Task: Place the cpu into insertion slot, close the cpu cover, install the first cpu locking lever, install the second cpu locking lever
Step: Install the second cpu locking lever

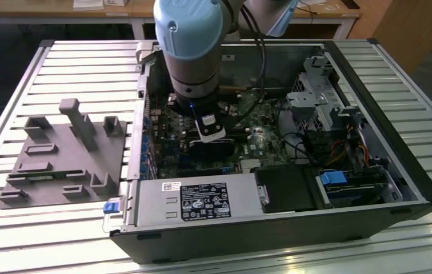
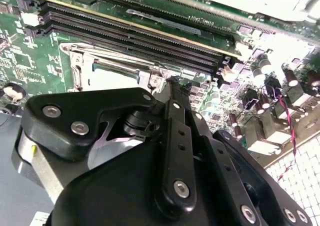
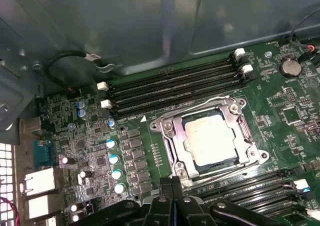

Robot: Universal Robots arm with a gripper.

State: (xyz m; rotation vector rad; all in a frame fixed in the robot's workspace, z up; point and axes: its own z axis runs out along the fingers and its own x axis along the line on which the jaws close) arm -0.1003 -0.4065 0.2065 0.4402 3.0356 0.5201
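I have the arm reaching down into the open black computer case [image 1: 277, 228], which lies on its side on the slatted metal table [image 1: 71, 63]. The black gripper [image 3: 172, 196] hangs low over the green motherboard [image 3: 280, 101], its linkage arms drawn in toward one another so that the jaws look pressed together or nearly so, with nothing between them that I can make out.

Just ahead of the jaws, in the first wrist view, sits the insertion slot [image 3: 167, 128], a square socket with a silver metal rim. The cpu [image 3: 210, 140], a flat square chip with a dull silver-grey top, already lies seated in it. The cpu cover [image 3: 240, 148], a thin silver metal frame with a square window, is down flat around the chip, and its top shows through the window. Thin silver wire levers [image 3: 220, 172] run along the sides of the frame; I cannot tell whether they are latched.

Beyond the socket from the jaws run the long black memory slots [image 3: 175, 88] with white end clips. In the second wrist view the fingertip sits just beside the edge of the socket frame [image 2: 82, 61], close but apart as far as I can see.

Outside the case, on the exterior view's left, a grey plastic fixture [image 1: 63, 154] rests on the table.
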